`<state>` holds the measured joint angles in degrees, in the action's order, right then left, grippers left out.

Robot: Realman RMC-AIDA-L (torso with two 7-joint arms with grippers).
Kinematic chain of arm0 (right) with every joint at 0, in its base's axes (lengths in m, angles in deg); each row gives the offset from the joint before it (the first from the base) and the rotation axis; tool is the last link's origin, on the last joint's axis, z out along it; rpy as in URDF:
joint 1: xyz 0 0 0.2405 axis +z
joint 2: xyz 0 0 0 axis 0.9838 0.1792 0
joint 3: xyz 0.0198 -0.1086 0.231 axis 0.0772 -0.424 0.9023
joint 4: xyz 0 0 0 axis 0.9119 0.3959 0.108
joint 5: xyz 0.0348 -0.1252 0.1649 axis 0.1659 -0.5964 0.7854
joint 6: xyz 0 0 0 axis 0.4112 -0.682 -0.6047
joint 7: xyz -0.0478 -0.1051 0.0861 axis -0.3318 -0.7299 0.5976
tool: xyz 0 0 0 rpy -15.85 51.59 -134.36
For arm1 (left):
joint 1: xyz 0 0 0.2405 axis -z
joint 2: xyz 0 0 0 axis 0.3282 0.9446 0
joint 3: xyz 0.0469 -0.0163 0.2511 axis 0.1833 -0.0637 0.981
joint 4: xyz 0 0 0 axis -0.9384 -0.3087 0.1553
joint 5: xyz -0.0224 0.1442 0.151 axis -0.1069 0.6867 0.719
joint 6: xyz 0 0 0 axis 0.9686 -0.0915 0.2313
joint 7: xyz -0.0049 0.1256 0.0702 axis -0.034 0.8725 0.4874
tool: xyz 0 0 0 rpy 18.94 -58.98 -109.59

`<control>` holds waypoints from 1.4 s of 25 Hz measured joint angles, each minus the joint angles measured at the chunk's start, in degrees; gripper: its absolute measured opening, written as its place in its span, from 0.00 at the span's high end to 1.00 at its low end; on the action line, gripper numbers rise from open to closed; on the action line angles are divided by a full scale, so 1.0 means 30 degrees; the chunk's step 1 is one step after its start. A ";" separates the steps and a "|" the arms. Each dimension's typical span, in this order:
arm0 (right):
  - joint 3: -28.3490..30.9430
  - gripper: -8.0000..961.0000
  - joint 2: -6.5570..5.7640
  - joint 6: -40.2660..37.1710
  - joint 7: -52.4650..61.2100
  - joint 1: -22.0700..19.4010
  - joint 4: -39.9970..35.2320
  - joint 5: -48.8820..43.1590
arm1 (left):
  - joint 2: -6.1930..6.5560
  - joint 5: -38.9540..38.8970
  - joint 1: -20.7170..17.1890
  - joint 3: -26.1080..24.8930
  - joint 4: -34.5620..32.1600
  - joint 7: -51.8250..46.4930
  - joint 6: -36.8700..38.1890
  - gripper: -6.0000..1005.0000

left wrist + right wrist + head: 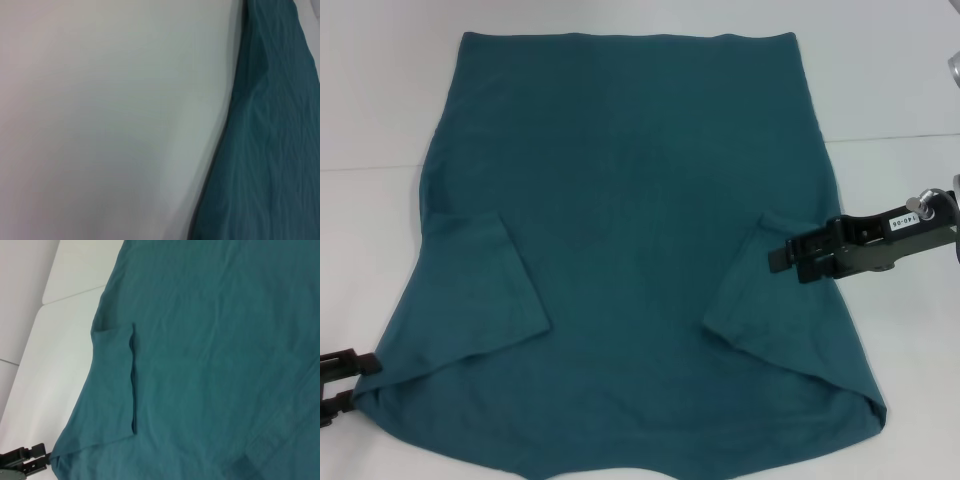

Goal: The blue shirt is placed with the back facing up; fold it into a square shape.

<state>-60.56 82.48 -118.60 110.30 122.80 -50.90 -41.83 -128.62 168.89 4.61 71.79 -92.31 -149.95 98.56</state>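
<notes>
Folding the blue shirt [640, 250] square looks to be at the stage where both sleeves are already turned in over the body, so the next fold probably wants both sides lifted together. The shirt lies flat and fills most of the head view, hem toward 12 o'clock, shoulders toward 6.

At about 8 o'clock, the left gripper [360, 378] sits at the shirt's shoulder corner; its fingers [342, 362] stand apart, and whether they pinch cloth I cannot tell. At 3 o'clock, the right gripper [782, 252] hovers over the folded-in right sleeve [760, 290], fingers slightly apart, holding nothing that shows.

A good grasp would take both layers near the edge, to avoid dragging the sleeve open.

The white table [380, 100] is smooth, with a seam crossing it.
</notes>
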 joint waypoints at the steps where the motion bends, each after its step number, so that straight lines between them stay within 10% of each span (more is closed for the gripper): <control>1: 0.0000 0.33 -0.0001 0.0003 -0.0001 -0.0009 0.0003 0.0000 | 0.0009 0.0000 0.0040 0.0112 0.0075 0.0000 -0.0060 0.39; 23: 0.0032 0.33 -0.0001 0.0185 0.0021 -0.0075 0.0007 0.0000 | -0.0020 -0.0115 0.0290 0.0369 0.0346 -0.0211 -0.0082 0.42; 35: 0.0031 0.33 -0.0042 0.0166 -0.0055 -0.0098 0.0008 0.0001 | 0.0030 -0.0104 0.0311 0.0350 0.0343 -0.0266 0.0046 0.84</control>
<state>-60.47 82.36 -118.10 110.14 122.50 -50.87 -41.82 -128.53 168.58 5.54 72.84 -91.28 -150.74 98.70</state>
